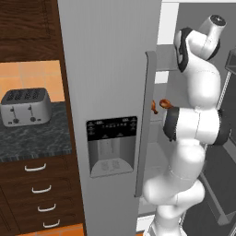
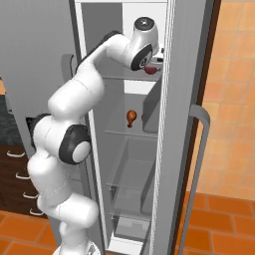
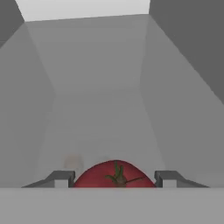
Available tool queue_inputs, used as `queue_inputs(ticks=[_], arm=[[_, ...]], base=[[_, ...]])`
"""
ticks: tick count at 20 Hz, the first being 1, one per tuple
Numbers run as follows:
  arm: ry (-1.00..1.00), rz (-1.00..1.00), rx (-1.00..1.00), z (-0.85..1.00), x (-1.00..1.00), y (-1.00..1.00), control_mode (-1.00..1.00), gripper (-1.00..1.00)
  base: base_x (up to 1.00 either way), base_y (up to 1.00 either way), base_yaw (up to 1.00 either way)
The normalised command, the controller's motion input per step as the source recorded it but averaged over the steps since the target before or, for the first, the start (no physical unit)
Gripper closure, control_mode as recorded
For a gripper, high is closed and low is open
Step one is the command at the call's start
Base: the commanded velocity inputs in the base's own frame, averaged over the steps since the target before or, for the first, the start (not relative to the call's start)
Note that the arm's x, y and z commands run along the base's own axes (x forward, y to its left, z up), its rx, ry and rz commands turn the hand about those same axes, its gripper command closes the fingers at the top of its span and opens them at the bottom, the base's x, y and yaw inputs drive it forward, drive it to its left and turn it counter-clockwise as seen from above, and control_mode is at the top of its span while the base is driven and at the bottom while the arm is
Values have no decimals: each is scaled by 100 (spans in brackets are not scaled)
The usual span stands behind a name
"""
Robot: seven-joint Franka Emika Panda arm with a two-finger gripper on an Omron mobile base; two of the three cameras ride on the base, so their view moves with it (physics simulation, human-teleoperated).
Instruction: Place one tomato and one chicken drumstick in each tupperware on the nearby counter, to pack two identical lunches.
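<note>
A red tomato [image 3: 114, 171] with a green stalk sits between my two fingertips in the hand view, and both touch its sides. My gripper [image 3: 116, 178] is shut on it. From the right base camera, the gripper [image 2: 153, 63] is inside the open fridge at the upper shelf, with the tomato [image 2: 149, 70] showing red under the hand. A brown-orange chicken drumstick [image 2: 131, 117] lies one shelf lower, and the drumstick [image 1: 164, 103] also peeks out past the door handle. The dark stone counter [image 1: 37, 138] runs to the fridge's left. The tupperware is out of view.
A steel toaster [image 1: 25, 107] stands on the counter above wooden drawers [image 1: 41, 189]. The closed grey fridge door with its dispenser [image 1: 112, 145] is beside the arm. The open right door [image 2: 199, 129] flanks glass shelves and a clear bin [image 2: 132, 174].
</note>
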Motion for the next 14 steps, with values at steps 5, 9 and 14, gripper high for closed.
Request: queue_inputs(ticks=[5,9,14], arm=[[3,2,-7,-30,-100,79,-100,100],[4,0,-6,-30,-100,47,-100,100],[5,0,3,-2,-100,30,-100,100]], base=[[0,0,0],[0,0,0],[0,0,0]])
